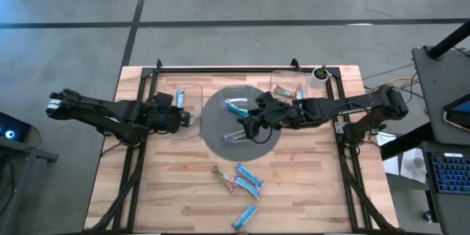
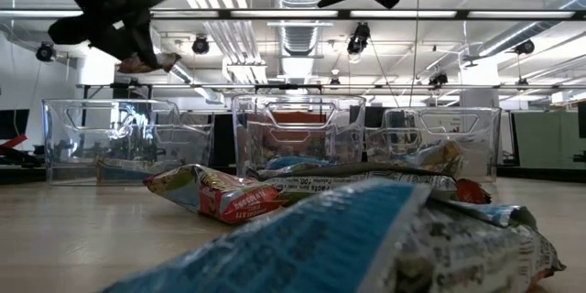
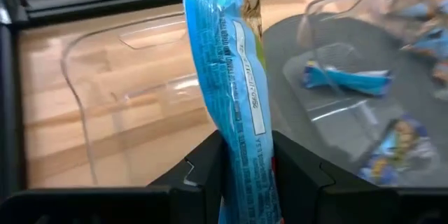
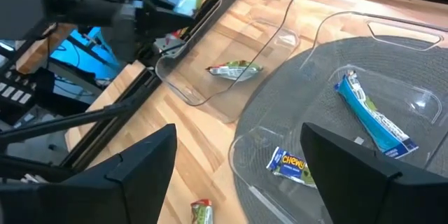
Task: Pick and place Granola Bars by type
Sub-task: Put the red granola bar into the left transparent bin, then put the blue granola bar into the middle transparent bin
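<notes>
The left tool [image 3: 241, 175] grips a blue bar [image 3: 234, 91] upright above the left tray [image 1: 187, 110], beside the grey plate [image 1: 213, 128]. The right tool [image 1: 250, 126] hangs wide over the plate. More bars [image 1: 246, 183] lie on the worktop [image 1: 308, 183] near the plate.

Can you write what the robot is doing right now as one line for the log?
left gripper: shut on light-blue granola bar, above left clear tray | right gripper: open, over grey plate | loose bars: on table
</notes>
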`<state>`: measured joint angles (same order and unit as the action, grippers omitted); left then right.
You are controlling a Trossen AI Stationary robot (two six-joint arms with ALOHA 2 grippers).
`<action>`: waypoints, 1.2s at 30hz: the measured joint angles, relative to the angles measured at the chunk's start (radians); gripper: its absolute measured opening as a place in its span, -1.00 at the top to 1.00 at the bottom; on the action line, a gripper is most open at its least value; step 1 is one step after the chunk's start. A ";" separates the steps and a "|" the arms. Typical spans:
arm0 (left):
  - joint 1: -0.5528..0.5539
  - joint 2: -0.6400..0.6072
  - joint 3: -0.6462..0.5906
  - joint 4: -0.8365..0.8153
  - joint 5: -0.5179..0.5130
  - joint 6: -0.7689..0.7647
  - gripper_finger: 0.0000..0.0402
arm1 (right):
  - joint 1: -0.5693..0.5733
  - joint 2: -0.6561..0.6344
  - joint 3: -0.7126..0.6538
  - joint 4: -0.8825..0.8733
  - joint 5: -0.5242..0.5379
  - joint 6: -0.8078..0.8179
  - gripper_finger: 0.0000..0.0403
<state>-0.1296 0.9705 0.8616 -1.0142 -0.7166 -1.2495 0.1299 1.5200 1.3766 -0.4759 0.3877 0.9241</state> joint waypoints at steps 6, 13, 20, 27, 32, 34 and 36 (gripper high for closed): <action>0.064 0.046 0.000 -0.038 0.001 0.087 0.54 | 0.004 0.000 0.000 0.000 -0.006 0.004 -0.43; 0.093 0.058 0.000 -0.051 0.014 0.133 0.51 | 0.021 0.000 0.000 0.001 -0.022 0.012 -0.45; 0.094 0.067 0.000 -0.058 0.029 0.136 0.22 | 0.025 0.000 0.000 0.000 -0.022 0.010 -0.45; 0.080 0.061 0.000 -0.056 0.107 0.137 0.10 | 0.026 0.000 0.000 -0.081 -0.097 -0.012 -0.45; 0.000 0.057 0.043 -0.038 0.124 0.142 0.10 | 0.057 0.002 -0.004 -0.263 -0.138 -0.023 -0.43; -0.048 0.056 0.067 -0.001 0.122 0.166 0.10 | 0.081 0.003 -0.011 -0.315 -0.141 -0.039 -0.42; -0.102 0.057 0.088 0.049 0.122 0.195 0.10 | 0.108 0.003 -0.027 -0.326 -0.150 -0.049 -0.41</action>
<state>-0.2315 1.0271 0.9491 -0.9647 -0.5945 -1.0548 0.2375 1.5227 1.3497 -0.8019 0.2378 0.8749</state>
